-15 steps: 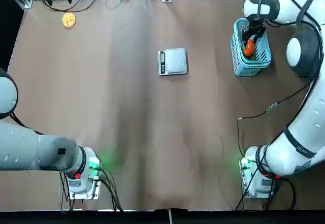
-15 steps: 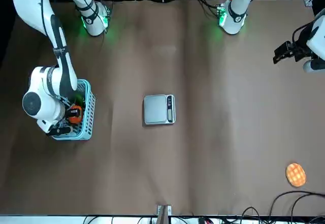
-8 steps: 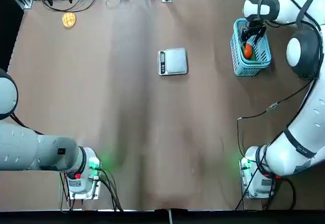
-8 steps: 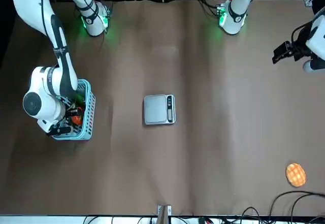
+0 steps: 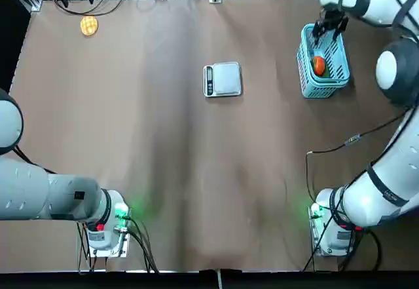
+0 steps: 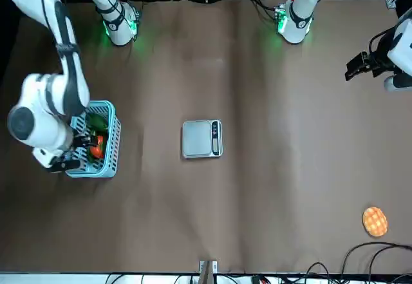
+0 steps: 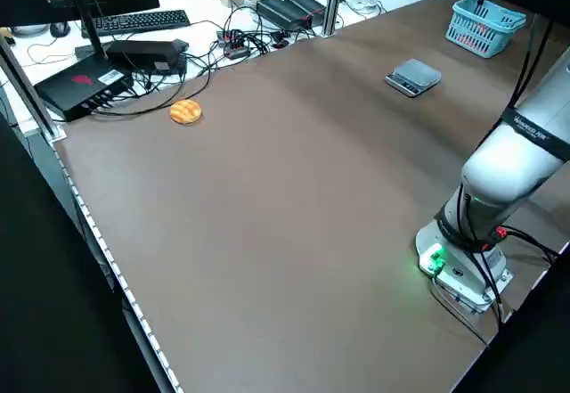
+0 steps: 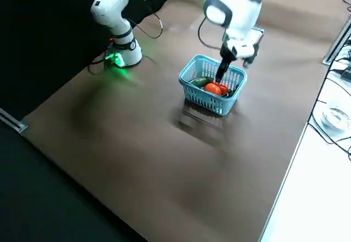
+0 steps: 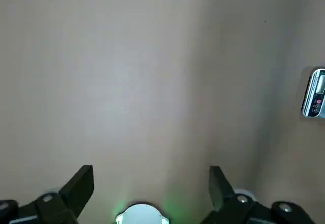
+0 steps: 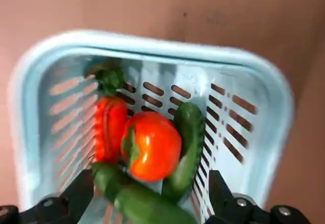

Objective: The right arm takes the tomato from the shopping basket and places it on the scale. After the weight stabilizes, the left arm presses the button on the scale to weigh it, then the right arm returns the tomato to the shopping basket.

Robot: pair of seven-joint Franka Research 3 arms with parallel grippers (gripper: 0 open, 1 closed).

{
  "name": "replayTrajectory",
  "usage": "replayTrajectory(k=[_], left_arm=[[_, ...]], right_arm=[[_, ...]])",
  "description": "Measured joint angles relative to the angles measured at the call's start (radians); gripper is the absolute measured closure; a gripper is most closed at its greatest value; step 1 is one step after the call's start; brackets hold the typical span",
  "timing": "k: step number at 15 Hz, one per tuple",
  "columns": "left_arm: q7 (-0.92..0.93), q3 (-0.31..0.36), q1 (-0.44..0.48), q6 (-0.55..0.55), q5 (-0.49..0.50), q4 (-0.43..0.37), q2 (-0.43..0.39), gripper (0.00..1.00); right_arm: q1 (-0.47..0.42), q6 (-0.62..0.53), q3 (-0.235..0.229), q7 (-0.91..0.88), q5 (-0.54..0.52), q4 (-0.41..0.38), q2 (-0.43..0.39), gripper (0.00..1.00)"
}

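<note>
Blue plastic basket (image 10: 167,50): inside I count one tomato (image 10: 155,153), one red pepper (image 10: 109,130) and two long green vegetables (image 10: 189,148), one cut off by the right wrist view's edge. My right claw (image 10: 151,172), fingers apart, hangs over the basket, shifted outward from a moment ago. My left claw (image 9: 151,167), fingers apart, is parked beyond the top view's frame. One scale (image 5: 226,79) lies mid-table.

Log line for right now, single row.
right hand: open, over basket | tomato: in basket, among vegetables | scale: nothing on it | left hand: open, away from scale
</note>
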Motion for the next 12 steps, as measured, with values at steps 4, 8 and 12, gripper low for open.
replayTrajectory(k=[4, 8, 12], left_arm=[[0.007, -0.002, 0.001, 0.001, 0.0, 0.0, 0.0, 0.0], [0.014, -0.002, 0.0, 0.004, 0.019, 0.0, 0.0, 0.0], [0.014, -0.002, 0.001, 0.005, 0.023, 0.0, 0.0, 0.0]], right_arm=[[-0.003, -0.159, -0.002, 0.004, 0.026, 0.09, -0.117, 0.0], [-0.006, -0.264, -0.002, 0.003, 0.033, 0.099, -0.234, 0.0], [-0.013, -0.351, -0.003, -0.003, 0.032, 0.202, -0.254, 0.0]])
